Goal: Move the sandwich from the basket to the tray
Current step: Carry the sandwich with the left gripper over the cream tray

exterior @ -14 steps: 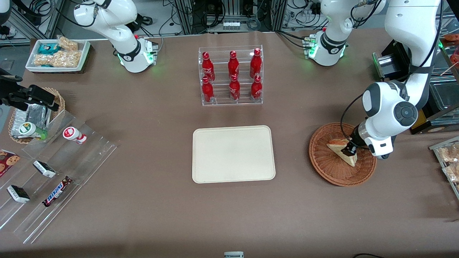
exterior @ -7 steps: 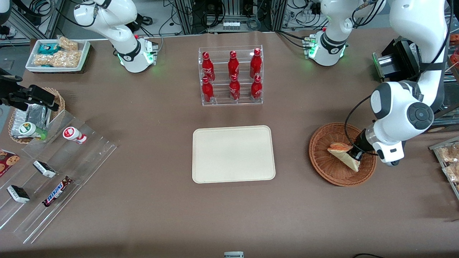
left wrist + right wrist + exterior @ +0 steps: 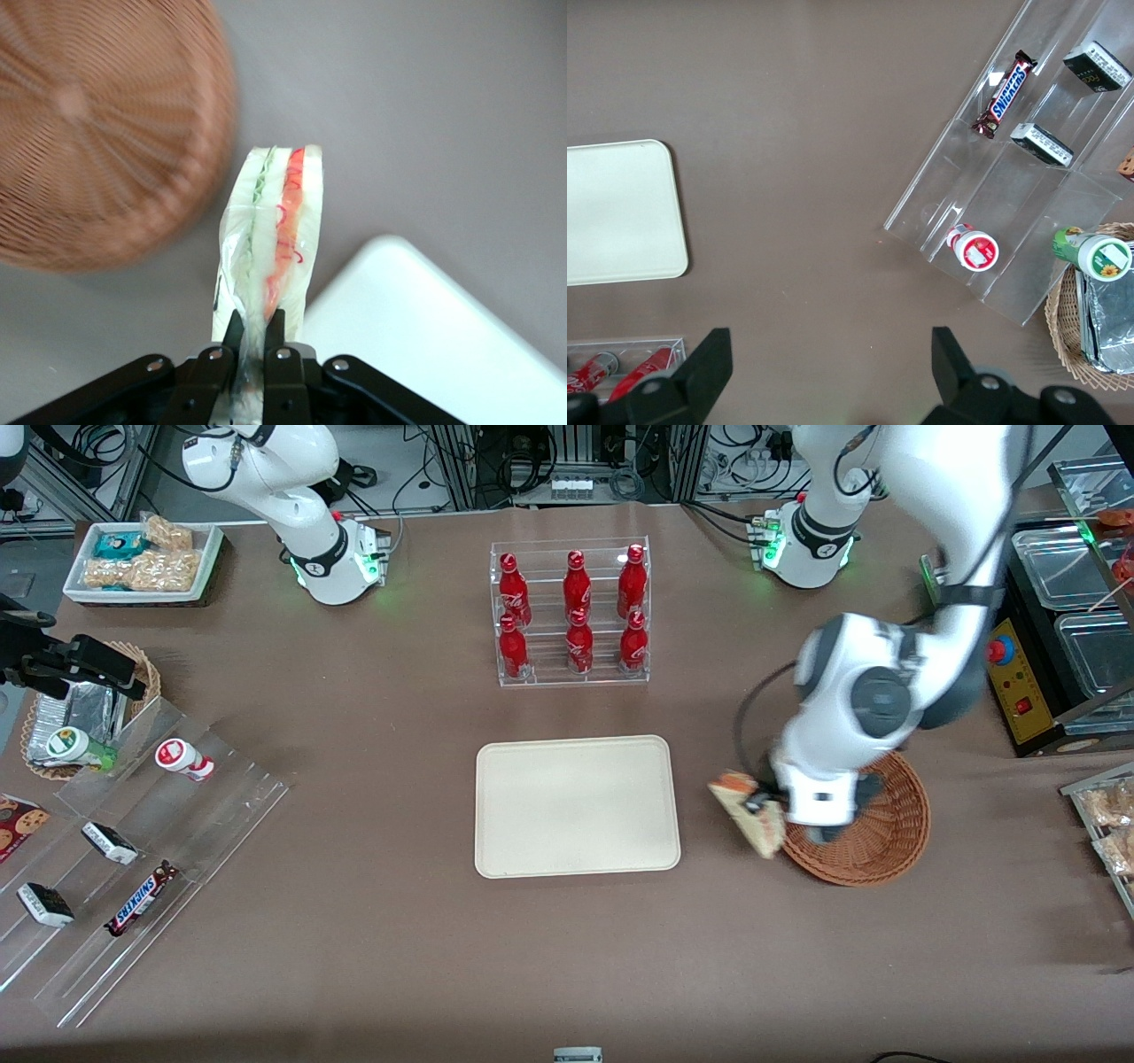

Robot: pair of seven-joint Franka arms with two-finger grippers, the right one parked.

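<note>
Brown-covered table (image 3: 372, 957) — metal frames, cables and equipment crowd the space past its edge.

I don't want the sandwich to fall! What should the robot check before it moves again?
1. Grip: the gripper is shut on the sandwich at one end. Ok.
2. Out of the basket: the sandwich hangs between the basket and the tray, off the table. Ok.
3. Over the tray: not yet, it is beside the tray's edge. Not ok.
4. Landing spot: the tray is bare. Ok.
5. Grip firm enough for the trip: cannot tell.
</note>
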